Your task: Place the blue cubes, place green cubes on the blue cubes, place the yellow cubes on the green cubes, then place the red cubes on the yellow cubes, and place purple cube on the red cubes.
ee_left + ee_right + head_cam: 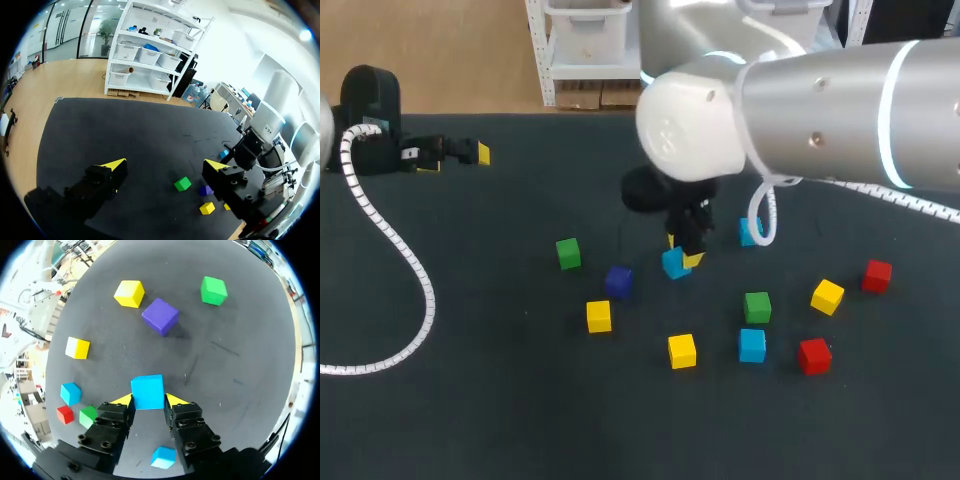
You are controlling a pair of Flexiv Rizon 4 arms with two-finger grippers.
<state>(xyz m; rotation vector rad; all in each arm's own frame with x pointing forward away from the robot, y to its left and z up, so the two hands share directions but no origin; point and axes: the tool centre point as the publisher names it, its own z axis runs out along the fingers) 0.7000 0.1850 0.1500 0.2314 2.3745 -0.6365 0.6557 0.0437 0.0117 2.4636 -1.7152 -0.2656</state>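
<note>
My right gripper is shut on a blue cube near the middle of the black table. In the right wrist view the blue cube sits between the two yellow tips of the gripper, both touching its sides. Ahead of it lie a purple cube, a yellow cube and a green cube. My left gripper hangs open and empty at the far left of the table. The left wrist view has its gripper spread wide, with a green cube beyond it.
Scattered on the table are a green cube, a purple cube, yellow cubes, blue cubes, a green cube and red cubes. A white coiled cable crosses the left side.
</note>
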